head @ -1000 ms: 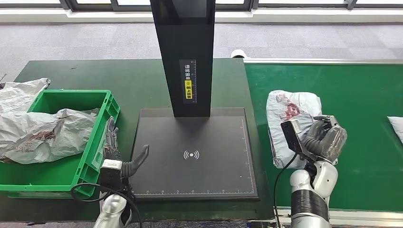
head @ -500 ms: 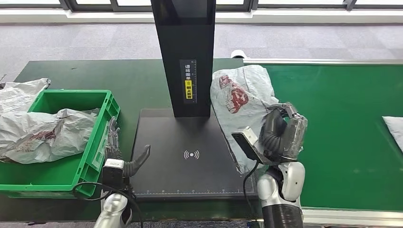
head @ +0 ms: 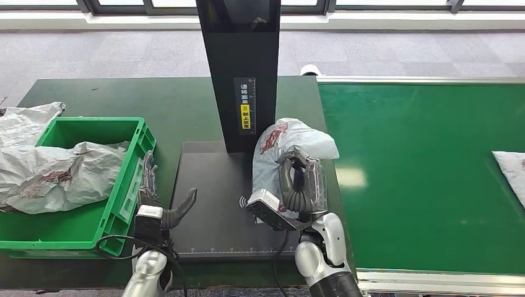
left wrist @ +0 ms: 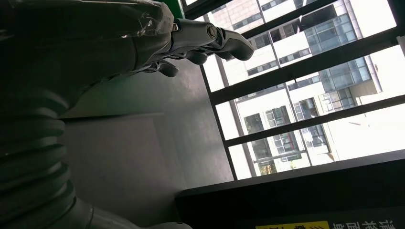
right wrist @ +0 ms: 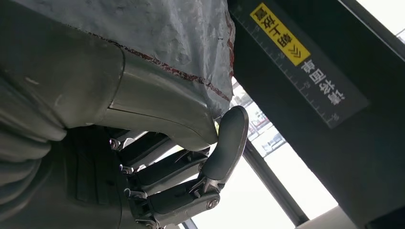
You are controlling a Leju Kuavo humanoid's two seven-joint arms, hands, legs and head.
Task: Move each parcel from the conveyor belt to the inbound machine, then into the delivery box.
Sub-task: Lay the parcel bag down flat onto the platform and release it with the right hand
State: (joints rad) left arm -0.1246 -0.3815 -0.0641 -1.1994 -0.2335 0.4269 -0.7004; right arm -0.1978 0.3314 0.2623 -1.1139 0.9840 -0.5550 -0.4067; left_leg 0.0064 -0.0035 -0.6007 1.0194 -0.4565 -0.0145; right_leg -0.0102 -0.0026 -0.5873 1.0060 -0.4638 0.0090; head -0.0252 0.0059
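Counting one held parcel [head: 286, 145], two hands

Second parcel [head: 511, 168] cut off, belt's edge

Three cameras covered the inbound machine [head: 254, 198] from above and below.
The head camera looked forward and down from high over the tabletop [head: 173, 105]; both wrist cameras, close behind their hands, faced upward, sharing the machine's black column [head: 238, 68] and windows [left wrist: 296, 95].

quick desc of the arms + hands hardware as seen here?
Both arms are glossy silver shells with black ribbed sections. The left hand and right hand have dark grey fingers and thick grey thumbs. Each wrist carries a small boxy camera module with a black cable looping down the forearm.
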